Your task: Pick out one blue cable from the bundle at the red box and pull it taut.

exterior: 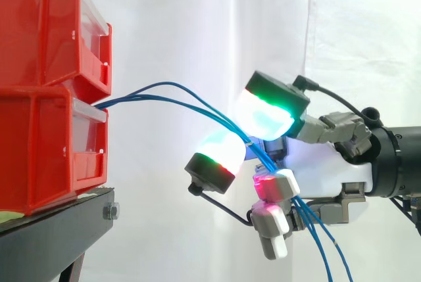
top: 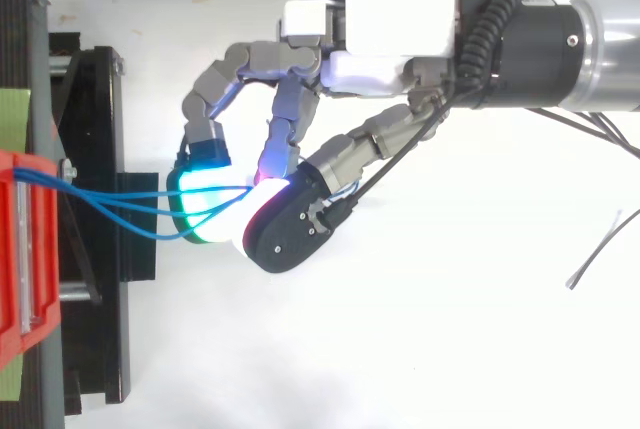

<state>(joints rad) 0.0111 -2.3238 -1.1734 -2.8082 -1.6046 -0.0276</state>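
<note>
Three thin blue cables (exterior: 164, 91) leave the gap between the two stacked red bins (exterior: 46, 150) and arc slackly to the right into my hand (exterior: 332, 173). They pass between a green-glowing pad (exterior: 266, 114) above and a red-and-green pad (exterior: 220, 154) below. From there they run past a magenta pad (exterior: 270, 187) and hang down to the lower right. In the top view the blue cables (top: 120, 204) spread from the red bin (top: 20, 249) and meet at the curled fingers of the hand (top: 370, 44). The fingers are curled around the strands, which are not taut.
The bins stand on a black stand (exterior: 59, 223) at the left, seen from above as a dark frame (top: 100, 149). A white curtain hangs behind. A thin dark strand (top: 598, 249) lies on the white surface at the right.
</note>
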